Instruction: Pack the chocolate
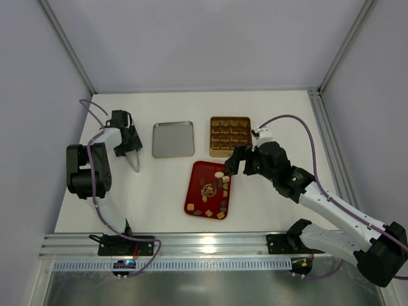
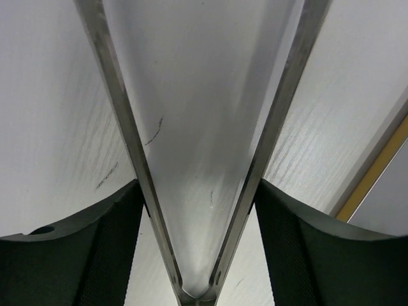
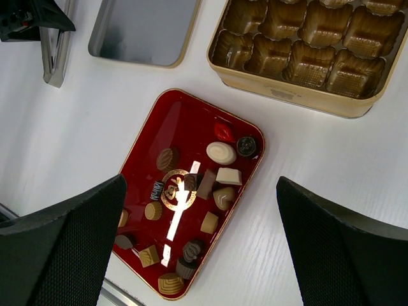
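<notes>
Several chocolates (image 3: 221,153), tan, cream and dark brown, lie in the red tray (image 3: 172,121) in the right wrist view. They also show in the top view (image 1: 220,185). My right gripper (image 3: 204,248) is open and empty, hovering above the tray's right side (image 1: 233,163). The gold tin (image 3: 280,95) with gridded compartments stands beyond the tray (image 1: 230,135); the compartments I can see are empty. My left gripper (image 1: 131,150) is at the far left, closing on metal tongs (image 2: 124,127) near their hinge. The tongs' hinge end points toward me.
The tin's silver lid (image 1: 173,139) lies upturned left of the gold tin, also in the right wrist view (image 3: 143,29). The tongs (image 3: 54,57) show at that view's top left. White walls enclose the table; a metal rail (image 1: 204,245) runs along the near edge.
</notes>
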Controlling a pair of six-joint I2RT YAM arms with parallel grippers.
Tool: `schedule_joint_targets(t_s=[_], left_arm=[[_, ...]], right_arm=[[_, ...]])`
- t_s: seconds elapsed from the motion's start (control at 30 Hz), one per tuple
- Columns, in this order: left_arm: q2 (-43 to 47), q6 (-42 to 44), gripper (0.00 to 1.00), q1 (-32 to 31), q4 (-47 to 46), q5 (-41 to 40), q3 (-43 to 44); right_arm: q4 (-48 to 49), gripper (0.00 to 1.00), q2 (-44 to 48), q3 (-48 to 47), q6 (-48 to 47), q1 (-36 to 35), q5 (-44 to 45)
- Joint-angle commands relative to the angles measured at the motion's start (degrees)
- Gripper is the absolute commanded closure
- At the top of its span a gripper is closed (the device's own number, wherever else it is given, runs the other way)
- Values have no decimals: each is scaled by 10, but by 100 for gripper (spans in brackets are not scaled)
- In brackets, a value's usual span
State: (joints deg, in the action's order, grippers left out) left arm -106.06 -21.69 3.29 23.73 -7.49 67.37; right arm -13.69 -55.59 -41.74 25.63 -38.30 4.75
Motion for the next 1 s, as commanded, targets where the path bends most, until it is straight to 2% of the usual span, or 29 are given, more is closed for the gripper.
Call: schedule_joint_targets(t_s=[0.0, 0.1, 0.27, 0.7, 0.97], left_arm=[[-9, -2, 34, -7, 8, 8, 7], [0, -8, 46, -8, 25, 3, 21], [42, -18, 53, -9, 56, -19, 38], [168, -48, 52, -28, 159, -52, 64], [226, -48, 51, -67, 214, -42, 86]], right_arm=[[31, 0, 10, 5, 9, -2, -4], [33, 0, 7, 4, 12, -2, -7], [36, 0, 6, 3, 10, -2, -7], [31, 0, 3, -11, 3, -1, -7], [19, 0, 3, -18, -1, -2, -7]])
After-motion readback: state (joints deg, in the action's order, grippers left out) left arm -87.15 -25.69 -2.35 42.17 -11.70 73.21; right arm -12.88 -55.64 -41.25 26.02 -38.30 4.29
